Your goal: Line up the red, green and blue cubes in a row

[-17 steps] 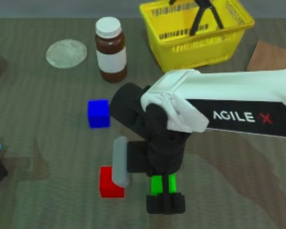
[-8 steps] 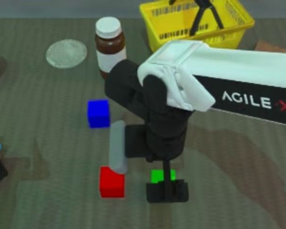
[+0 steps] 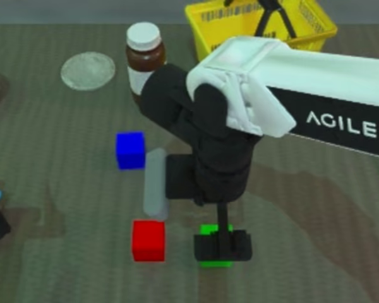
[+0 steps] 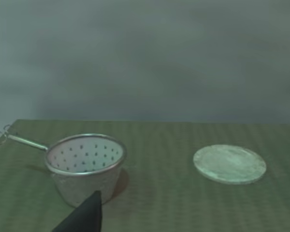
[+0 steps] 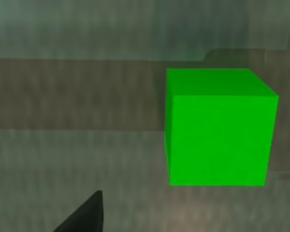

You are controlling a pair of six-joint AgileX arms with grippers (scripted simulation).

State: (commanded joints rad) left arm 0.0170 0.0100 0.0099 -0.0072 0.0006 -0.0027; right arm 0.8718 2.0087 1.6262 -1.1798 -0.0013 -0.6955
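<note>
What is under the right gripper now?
The small bright green cube sits on the table beneath the right gripper, just right of the red cube. The gripper covers most of it from above; the cube is not gripped.

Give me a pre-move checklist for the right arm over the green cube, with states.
1. Green cube on the table beside the red cube: ok, level with it and apart.
2. Right gripper free of the green cube: ok; in the top view it covers most of the cube, and the right wrist view shows the cube standing alone.
3. Blue cube in the row: not ok, it sits farther back.
4. Path to the blue cube: ok, brown jar stands well behind it.
5. Left arm clear: ok, at the table's left edge.
</note>
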